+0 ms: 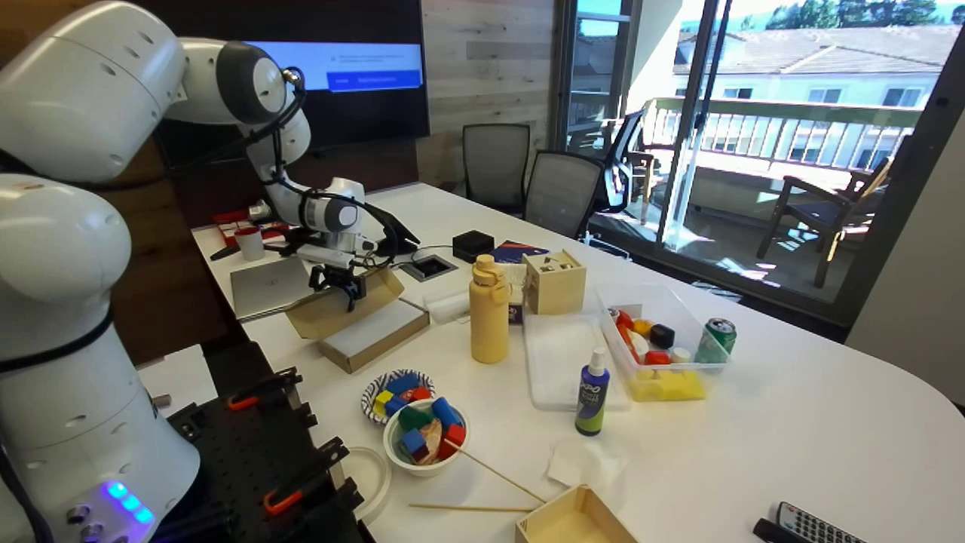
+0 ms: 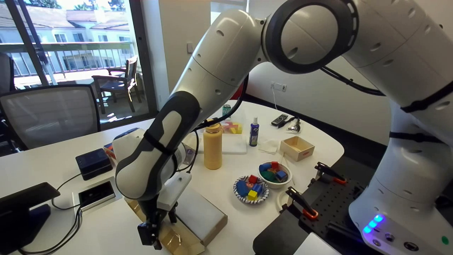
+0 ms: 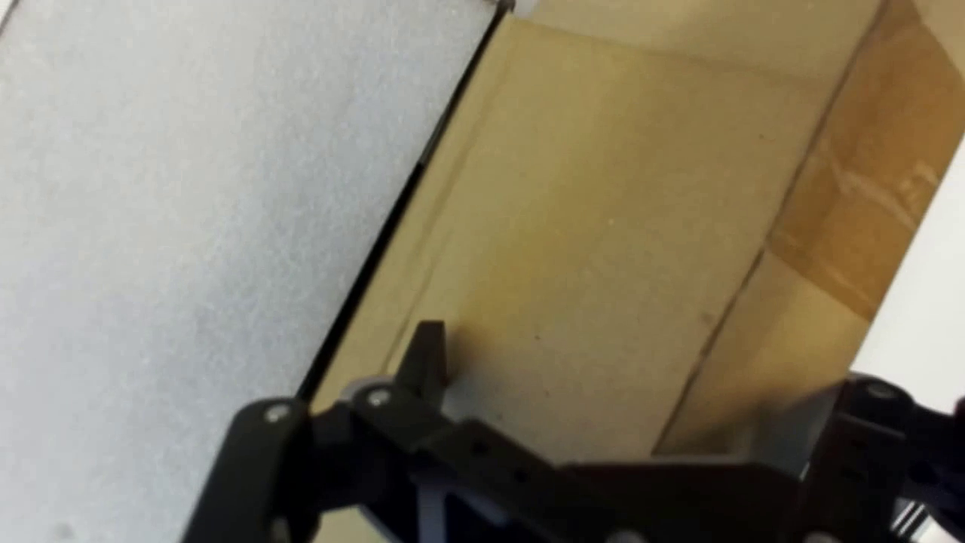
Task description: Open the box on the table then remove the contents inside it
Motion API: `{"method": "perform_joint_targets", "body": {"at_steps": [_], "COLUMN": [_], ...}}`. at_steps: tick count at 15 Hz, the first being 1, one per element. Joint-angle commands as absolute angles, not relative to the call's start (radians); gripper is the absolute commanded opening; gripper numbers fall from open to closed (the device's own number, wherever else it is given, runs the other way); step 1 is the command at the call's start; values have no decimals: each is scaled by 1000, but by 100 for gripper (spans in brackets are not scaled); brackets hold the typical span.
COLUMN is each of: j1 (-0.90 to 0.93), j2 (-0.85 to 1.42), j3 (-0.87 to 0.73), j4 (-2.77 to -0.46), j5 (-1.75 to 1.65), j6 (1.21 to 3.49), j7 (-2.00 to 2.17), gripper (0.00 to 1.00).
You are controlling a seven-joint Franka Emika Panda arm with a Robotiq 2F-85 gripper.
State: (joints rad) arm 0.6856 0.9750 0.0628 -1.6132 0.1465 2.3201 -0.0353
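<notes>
- White table: edge curving at the right in an exterior view.
- Cardboard box: at the table's left there, its lid folded open.
- Pale slab: flat, lying inside the box.
- Yellow bottle: upright, right of the box, apart from it.
- Gripper: at the lid, jaws wide apart (whether a fingertip touches it, I cannot tell).

In the wrist view the box is matt brown cardboard with glossy, wrinkled tape at upper right; the pale grey sheet at left looks dull and finely grained. In an exterior view, the central yellow bottle looks satin, the tub right of it clear, shiny plastic, the tray at bottom smooth pale wood, the white table smooth and faintly glossy.
</notes>
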Motion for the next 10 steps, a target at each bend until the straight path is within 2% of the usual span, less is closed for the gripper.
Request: {"method": "perform_joint_targets", "body": {"at_steps": [1,4,10], "j1": [603,568,516], "j2": [1032,1057,1078], "j3": [143,180,210], "j4": [-1574,-1587,-1650], "j5": [84,58,45], "j6": [2174,2140,2229], "j7": [2,-2,-22], "gripper": [100,100,100]}}
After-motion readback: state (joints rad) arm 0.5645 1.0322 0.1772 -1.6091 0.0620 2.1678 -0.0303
